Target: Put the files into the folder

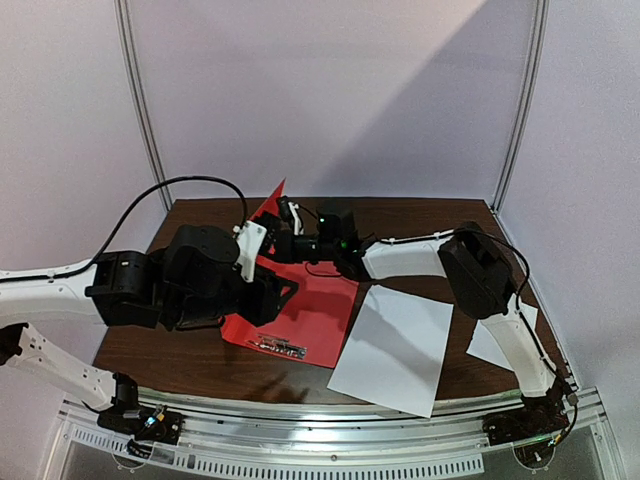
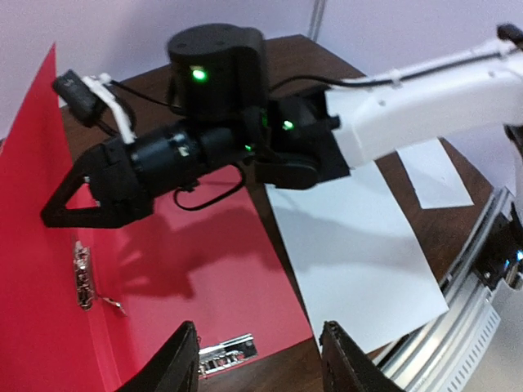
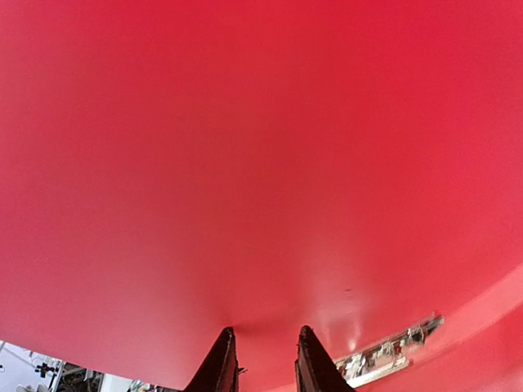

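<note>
The red folder (image 1: 320, 300) lies open on the table, its left cover (image 2: 33, 163) standing raised. My right gripper (image 1: 287, 215) reaches in from the right. Its narrowly open fingertips (image 3: 227, 343) press against the cover's inner face (image 3: 261, 163), with nothing between them. My left gripper (image 2: 261, 359) hovers open over the folder's near edge, holding nothing. The large white sheet (image 1: 395, 345) lies flat just right of the folder (image 2: 212, 269), and the smaller sheet (image 1: 490, 345) sits further right, partly hidden under the right arm.
Metal clips (image 2: 225, 357) sit at the folder's near edge and along its fold (image 2: 82, 273). The right arm (image 1: 420, 255) stretches across the table above the large sheet (image 2: 359, 253). A metal rail (image 1: 320, 420) borders the near edge, and white walls enclose the back.
</note>
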